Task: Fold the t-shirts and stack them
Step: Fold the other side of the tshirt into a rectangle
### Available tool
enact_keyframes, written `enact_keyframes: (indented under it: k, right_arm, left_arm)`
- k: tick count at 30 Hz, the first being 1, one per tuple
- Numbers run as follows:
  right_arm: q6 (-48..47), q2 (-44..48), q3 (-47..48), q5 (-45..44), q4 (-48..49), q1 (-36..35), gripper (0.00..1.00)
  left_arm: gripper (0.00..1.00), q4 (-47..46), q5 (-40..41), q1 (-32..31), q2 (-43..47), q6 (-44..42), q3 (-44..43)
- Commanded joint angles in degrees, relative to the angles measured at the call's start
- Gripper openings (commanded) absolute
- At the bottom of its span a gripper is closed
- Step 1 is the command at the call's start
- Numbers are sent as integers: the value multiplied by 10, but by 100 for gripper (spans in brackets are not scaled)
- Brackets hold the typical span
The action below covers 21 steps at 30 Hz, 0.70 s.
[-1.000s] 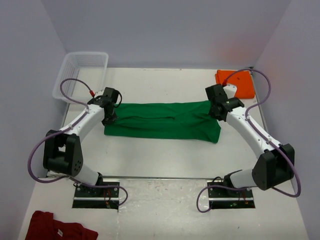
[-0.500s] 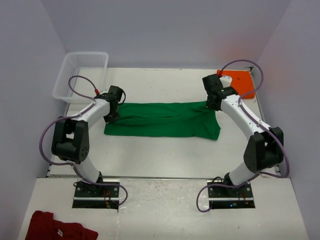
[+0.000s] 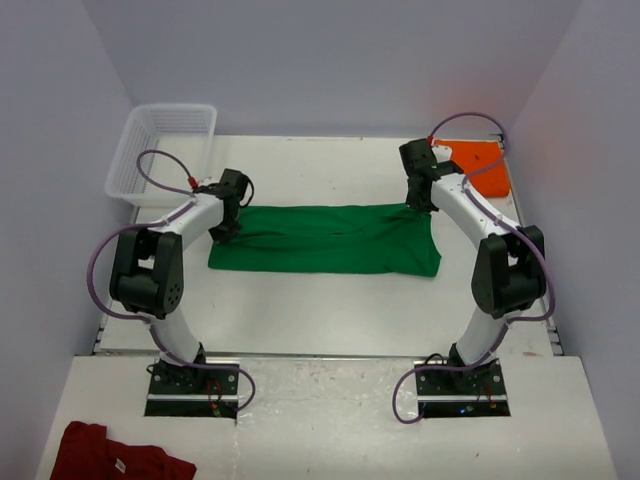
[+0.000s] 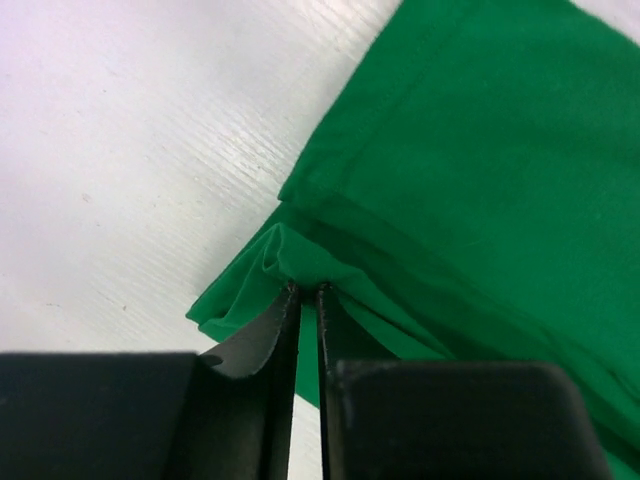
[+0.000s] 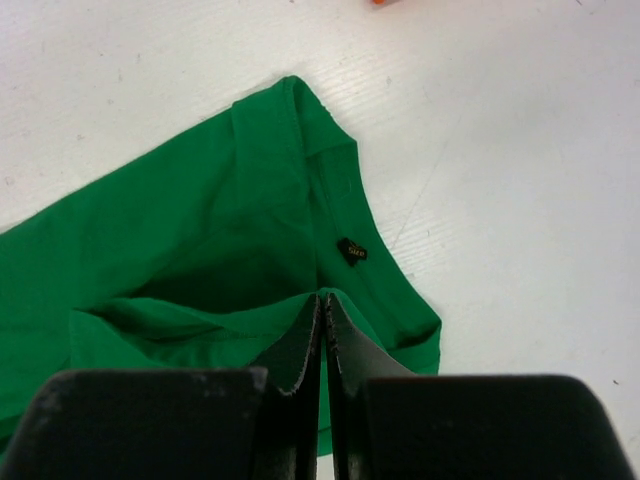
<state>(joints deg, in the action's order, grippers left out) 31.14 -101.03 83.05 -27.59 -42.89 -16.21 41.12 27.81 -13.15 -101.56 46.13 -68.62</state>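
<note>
Item: green shirt point(image 3: 325, 238), flat strip at table point(image 3: 320, 310) centre, a gripper at each end.

Top view: I list the left gripper point(image 3: 226, 232) on the strip's 9 o'clock end and the right gripper point(image 3: 420, 205) on its 2 o'clock corner. The orange shirt point(image 3: 485, 168) lies folded at the table's 2 o'clock, apart from the green one. A basket point(image 3: 130, 160) is at 10 o'clock and a red garment point(image 3: 100, 455) at 7 o'clock, off the table.
Left wrist: the left gripper point(image 4: 305, 292) has its jaws a thin slit apart with a bunched fold of green shirt point(image 4: 480, 150) at the tips. I cannot tell whether it is pinched.
Right wrist: the right gripper point(image 5: 322, 298) is closed flat on a raised hem of the green shirt point(image 5: 200, 240), with a dark tag point(image 5: 350, 251) at 1 o'clock of the tips.
</note>
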Motion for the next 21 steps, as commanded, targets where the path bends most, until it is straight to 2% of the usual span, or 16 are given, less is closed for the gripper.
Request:
enact_keyframes:
  k: [1,4,6,8,12,15,18,21]
  right_arm:
    - [-20,-21,36,9,17,7,0]
    - [-23,-39,48,16,17,7,0]
    - [-24,-47,49,12,16,7,0]
    - [-26,-51,51,9,15,8,0]
    - [-26,-56,56,-1,11,10,0]
    - [-22,-63,67,-9,6,14,0]
    - [-20,-76,81,-21,-4,17,0]
    - [-16,-91,97,-15,-14,21,0]
  left_arm:
    - [13,-24,69,0,42,52,14]
    - [20,-31,99,-9,66,56,26]
    - [30,-21,101,-14,72,51,21]
    - [40,8,136,-33,82,62,14]
    - [52,32,184,-80,104,76,3]
    - [53,12,147,-86,104,61,4]
    - [50,-18,103,-92,98,46,14]
    - [38,-65,71,-94,96,25,36]
